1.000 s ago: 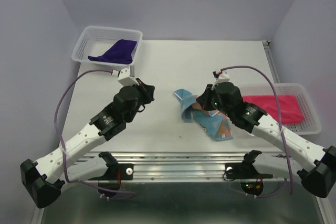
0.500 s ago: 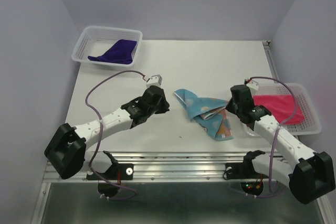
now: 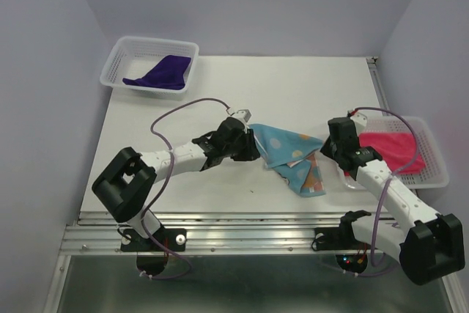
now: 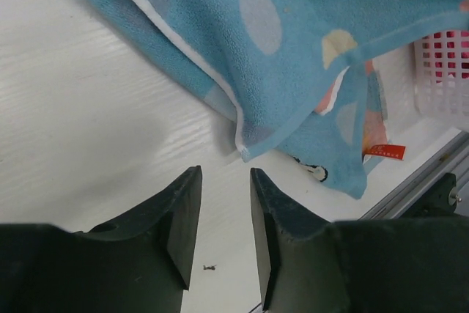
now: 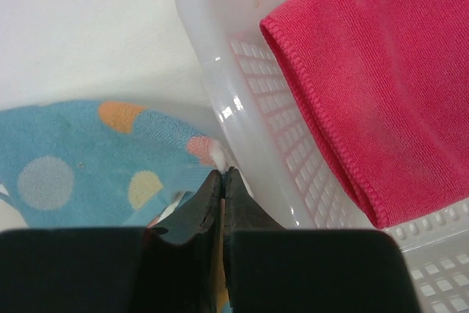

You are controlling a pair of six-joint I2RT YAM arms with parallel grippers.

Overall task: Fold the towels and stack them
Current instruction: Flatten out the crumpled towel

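A light blue towel (image 3: 288,150) with pastel dots lies partly spread at the middle of the table. My right gripper (image 3: 327,146) is shut on its right corner, pinched at the tips (image 5: 222,171) beside the right basket's wall. My left gripper (image 3: 251,143) stands open just short of the towel's left corner; in the left wrist view nothing lies between its fingers (image 4: 223,175), and the towel (image 4: 293,49) lies just ahead. A bright pink towel (image 3: 388,148) lies folded in the right basket. A dark purple towel (image 3: 161,71) lies in the far left basket.
A white mesh basket (image 3: 436,170) sits at the table's right edge, its wall (image 5: 242,100) touching my right fingertips. Another white basket (image 3: 117,53) stands at the far left corner. A metal rail (image 3: 242,221) runs along the near edge.
My left arm swung right to the patterned towel's left corner and its jaws opened. My right gripper drew the towel's corner right toward the basket, spreading the cloth.
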